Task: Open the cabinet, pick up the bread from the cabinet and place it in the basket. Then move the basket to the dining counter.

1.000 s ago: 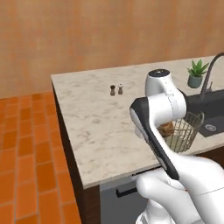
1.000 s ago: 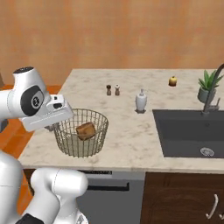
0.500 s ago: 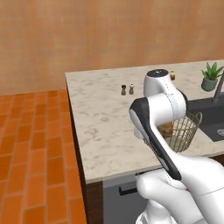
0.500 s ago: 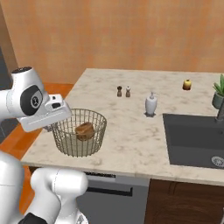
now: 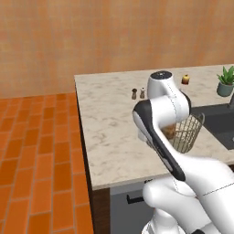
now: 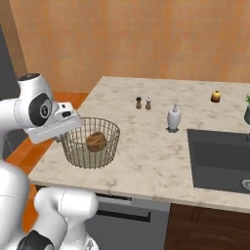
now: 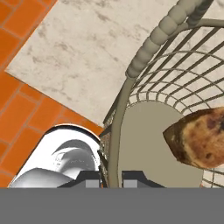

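Note:
My gripper [image 7: 110,177] is shut on the left rim of the round wire basket [image 6: 111,130], its two dark fingertips pinching a wire of the wall [image 7: 151,48]. The tan-brown bread [image 6: 96,141] lies inside on the pale bottom and fills the right of the hand view [image 7: 199,140]. The basket sits over the near left corner of the pale veined dining counter [image 6: 146,163]; I cannot tell whether it touches the stone. In the left base view the basket [image 5: 191,132] and bread [image 5: 168,131] peek out behind my white arm. A cabinet is in view under the sink.
Two small shakers [image 6: 143,103] stand mid-counter, with a white soap dispenser [image 6: 174,118] to their right. A dark sink [image 6: 219,161] is set into the right side. A small red jar [image 6: 216,96] and a potted plant [image 5: 225,81] stand at the back. Orange tile floor [image 5: 36,151] lies left.
The whole scene has slid to the right in both base views, so the base has driven. The basket stays in my grip with the bread inside.

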